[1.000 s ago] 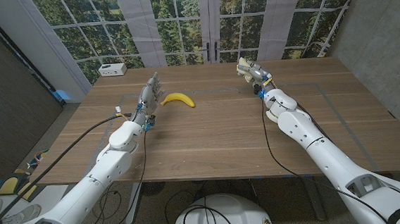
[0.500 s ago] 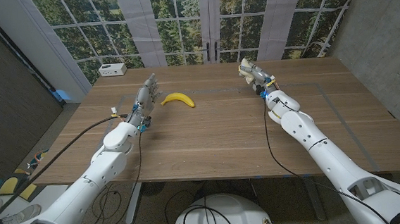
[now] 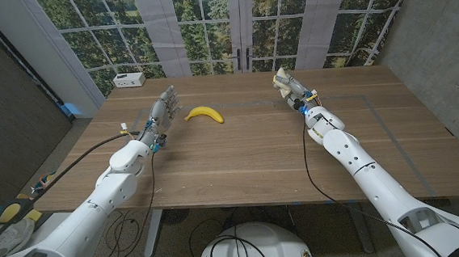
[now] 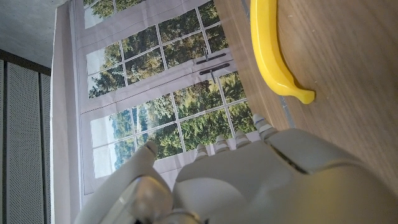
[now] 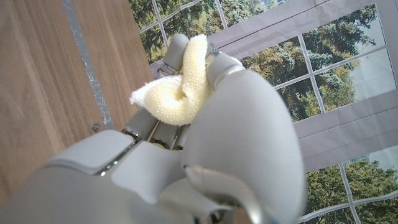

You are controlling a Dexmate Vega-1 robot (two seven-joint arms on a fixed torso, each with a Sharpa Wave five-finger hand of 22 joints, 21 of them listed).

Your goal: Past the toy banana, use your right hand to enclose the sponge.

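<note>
Bench far edge: right hand [image 3: 287, 84] fingers [image 5: 180, 50] already wrapped tight round the sponge [image 5: 174, 93], well beyond the banana [image 3: 204, 113].

Both arms are built of smooth, rounded white shells joined by darker grey rings, and a thin black cable runs loose along the outside of each, from the forearm to the wrist. The left hand [image 3: 160, 113] and the right hand [image 3: 289, 85] are pale grey, with small blue and what may be red or yellow fittings at the wrists, too small to make out. Up close, the fingers [image 4: 264, 124] are light grey segmented links with ribbed joints below broad, glossy knuckle plates.
</note>
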